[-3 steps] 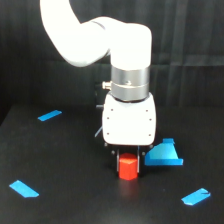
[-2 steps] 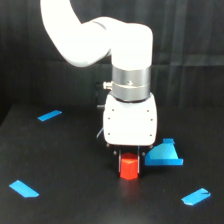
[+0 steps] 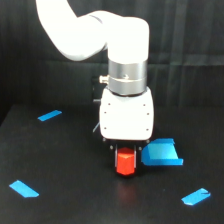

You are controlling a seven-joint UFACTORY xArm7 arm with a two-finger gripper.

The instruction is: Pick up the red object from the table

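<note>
The red object (image 3: 126,163), a small red-orange block, sits directly under the white arm's wrist in the exterior view. It appears just above the black table (image 3: 65,160), with a faint reflection beneath it. My gripper (image 3: 126,154) comes straight down over it, and its dark fingers are shut on the block's upper part. The fingers show below the white housing.
A blue square tray-like piece (image 3: 161,152) lies just to the exterior view's right of the block, nearly touching it. Blue strips lie at the back left (image 3: 49,115), front left (image 3: 24,188) and front right (image 3: 196,196). A black curtain hangs behind.
The gripper and the red block have risen slightly together. The blue piece and the strips have not moved.
</note>
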